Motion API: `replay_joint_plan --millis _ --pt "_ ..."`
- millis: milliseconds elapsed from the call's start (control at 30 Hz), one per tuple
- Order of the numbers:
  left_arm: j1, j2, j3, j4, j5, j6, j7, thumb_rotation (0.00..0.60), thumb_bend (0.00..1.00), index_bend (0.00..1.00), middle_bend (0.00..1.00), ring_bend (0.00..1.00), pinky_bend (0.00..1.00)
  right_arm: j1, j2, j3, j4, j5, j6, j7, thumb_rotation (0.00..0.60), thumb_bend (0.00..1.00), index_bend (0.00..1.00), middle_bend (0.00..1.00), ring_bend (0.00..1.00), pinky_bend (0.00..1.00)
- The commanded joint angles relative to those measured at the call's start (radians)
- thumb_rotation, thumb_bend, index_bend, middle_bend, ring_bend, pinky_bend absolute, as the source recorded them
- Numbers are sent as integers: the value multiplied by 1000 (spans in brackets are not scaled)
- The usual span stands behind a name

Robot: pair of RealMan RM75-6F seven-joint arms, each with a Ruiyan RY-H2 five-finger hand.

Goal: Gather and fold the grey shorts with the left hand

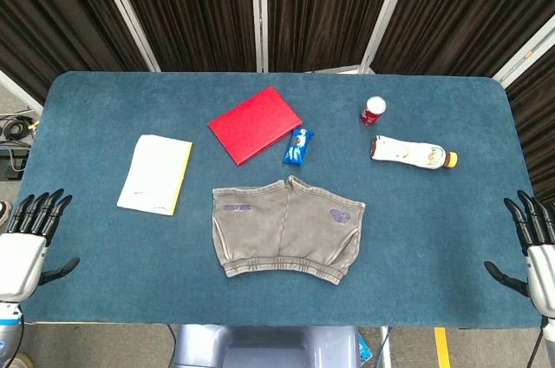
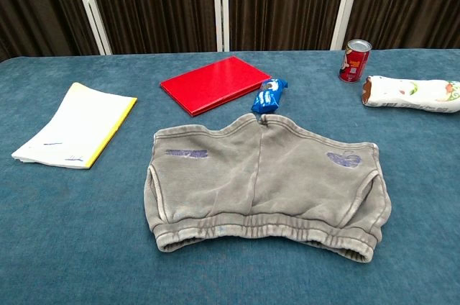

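Shorts [image 2: 262, 179] lie nearest the chest camera, spread flat at the middle of the near table [image 1: 95, 238] edge, waistband toward the robot and legs pointing away. Nothing touches them.

Going left to right in the head view: the left hand [image 1: 30, 233] sits at the table's near left corner, fingers apart and holding nothing, well apart from the shorts. A white and yellow pad [image 1: 156, 174] lies left of the shorts. A red book [image 1: 255, 123] sits behind them, and a blue packet [image 1: 298, 146] lies just beyond the leg openings, close to the cloth. A red can [image 1: 374, 110] and a tipped bottle [image 1: 413, 154] are farther right. The right hand [image 1: 536, 242] rests at the near right corner, fingers likewise spread and empty.

The fold has not begun; the step in hand looks to be the reach. To do it well, the left hand would best come in low across the bare cloth-free strip, passing in front of the pad, and take the shorts' left side seam near the waistband. Gathering toward the right keeps the fabric clear of the packet. A grip on both layers should stop the top one sliding alone.
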Motion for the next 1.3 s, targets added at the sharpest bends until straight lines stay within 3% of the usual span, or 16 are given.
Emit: replay_joint_plan --millis 33,267,367,567,800,1067,1300 --pt "-1 -2 1 3 1 -1 1 600 0 0 0 0 0 0 1 0 0 1 0 3 600 0 61 0 0 0" --pt "-24 -22 -1 39 7 -33 -14 600 0 0 0 0 0 0 4 1 0 5 -3 11 600 0 61 0 0 0" --pt "-88 -65 2 98 43 -118 -48 600 0 4 0 0 0 1 6 5 0 10 -2 11 600 0 61 0 0 0" --pt "-253 -203 -17 259 137 -275 -106 600 0 190 2 0 16 5 1 17 5 39 -11 -1 600 0 63 0 0 0" --pt "-419 -349 -32 435 220 -392 -98 600 8 357 126 101 161 11 -6 36 15 89 -31 -18 600 0 63 0 0 0" --pt "-531 -423 4 575 285 -448 -163 600 15 378 141 127 191 18 -12 51 34 140 -58 -23 600 0 63 0 0 0" --pt "-594 -477 64 659 327 -474 -239 600 16 385 140 142 222 23 -16 58 45 159 -70 -22 600 0 64 0 0 0"
